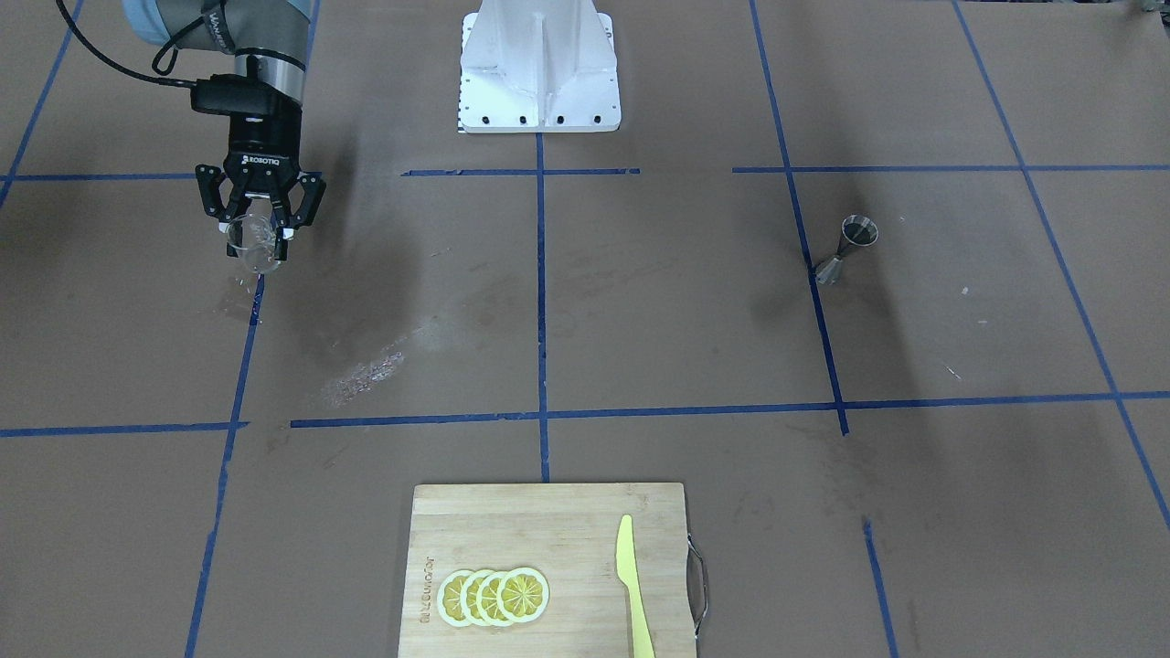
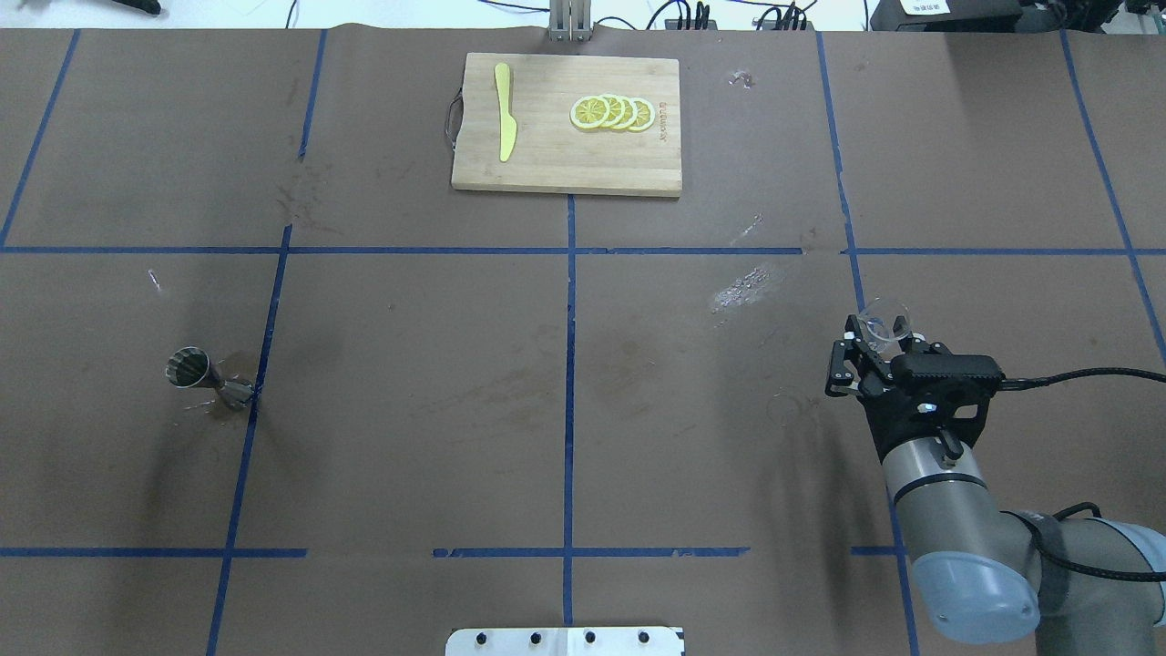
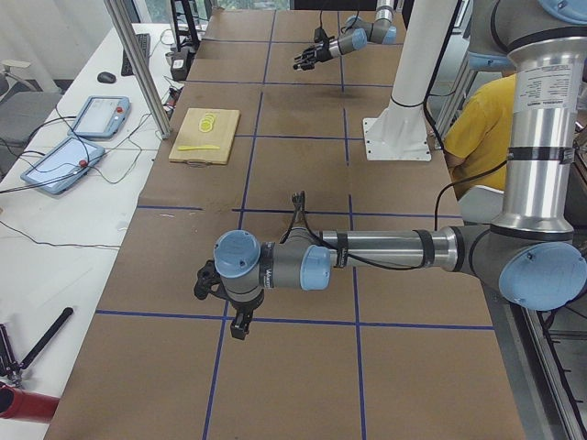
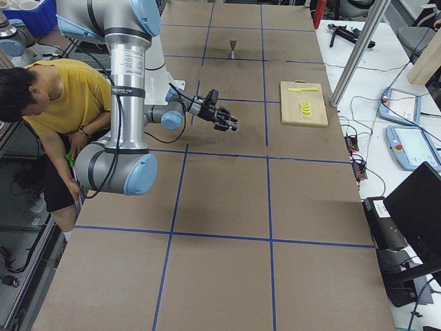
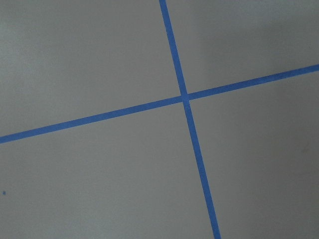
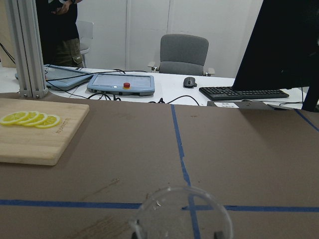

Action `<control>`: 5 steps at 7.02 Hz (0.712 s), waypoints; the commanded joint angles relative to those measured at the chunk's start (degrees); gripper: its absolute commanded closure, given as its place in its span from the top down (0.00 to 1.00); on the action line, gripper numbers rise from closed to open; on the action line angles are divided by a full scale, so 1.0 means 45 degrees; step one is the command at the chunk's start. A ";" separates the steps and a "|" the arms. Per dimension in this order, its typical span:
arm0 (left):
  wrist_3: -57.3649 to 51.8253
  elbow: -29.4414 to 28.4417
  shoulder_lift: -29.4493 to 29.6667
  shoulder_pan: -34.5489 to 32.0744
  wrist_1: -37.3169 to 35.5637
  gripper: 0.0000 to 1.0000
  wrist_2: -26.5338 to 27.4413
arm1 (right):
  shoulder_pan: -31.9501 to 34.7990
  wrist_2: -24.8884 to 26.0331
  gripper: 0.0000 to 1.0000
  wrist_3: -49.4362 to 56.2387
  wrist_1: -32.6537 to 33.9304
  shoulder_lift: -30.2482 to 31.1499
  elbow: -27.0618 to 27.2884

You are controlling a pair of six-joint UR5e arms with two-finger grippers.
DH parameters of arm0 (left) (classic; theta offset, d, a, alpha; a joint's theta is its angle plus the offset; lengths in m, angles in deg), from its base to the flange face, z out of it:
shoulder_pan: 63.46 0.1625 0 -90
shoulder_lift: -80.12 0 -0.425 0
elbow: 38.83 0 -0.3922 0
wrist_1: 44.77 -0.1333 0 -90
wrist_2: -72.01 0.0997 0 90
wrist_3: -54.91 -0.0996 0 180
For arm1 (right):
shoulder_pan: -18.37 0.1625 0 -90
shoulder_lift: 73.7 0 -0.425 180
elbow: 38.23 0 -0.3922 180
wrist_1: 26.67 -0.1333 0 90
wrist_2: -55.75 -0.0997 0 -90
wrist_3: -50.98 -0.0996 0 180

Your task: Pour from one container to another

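Pouring set-up, parts from largest to smallest.

**Table** (image 2: 410, 410): brown covering with a grid of blue tape.

**Left arm:** stretched low over the near end of the table in the left side view. The left gripper (image 3: 223, 302) appears in that view alone, and its jaws stand open. Its wrist camera shows only tape and bare covering.

**Right arm:** reaches over the robot's right half of the table. The right gripper (image 1: 258, 228) has its jaws closed on the glass cup (image 1: 254, 256), one finger on each side of the wall.

**Cutting board** (image 2: 565, 164): lies at the far edge and carries a yellow knife (image 2: 504, 123) and lemon slices (image 2: 612, 112). It has no part in the pour.

**Glass cup:** held clear of the table, mouth beyond the fingertips and apparently tilted, though the clear glass makes its angle hard to read. It is probably light, rigid, smooth and breakable. A moderate squeeze across the wall below the rim suits it, leaving the lip free as a spout.

**Jigger** (image 2: 205, 378): stands upright just beside a tape line on the robot's left half, well apart from the cup. It is stiff metal, likely light and easily toppled on its small foot, and its narrow waist is the natural place to steady it.
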 commanded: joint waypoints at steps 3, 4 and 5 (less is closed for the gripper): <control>0.0000 0.0020 -0.0016 0.0000 0.0000 1.00 0.0019 | -0.0124 0.0508 0.00 0.1427 -0.5466 0.0791 -0.3206; 0.0000 0.0020 -0.0016 0.0000 -0.0019 1.00 0.0019 | -0.0298 0.0683 0.00 0.1427 -0.5487 0.0752 -0.3616; 0.0000 0.0020 -0.0016 0.0000 0.0000 1.00 0.0019 | -0.0416 0.0704 0.00 0.1427 -0.5468 0.0636 -0.3639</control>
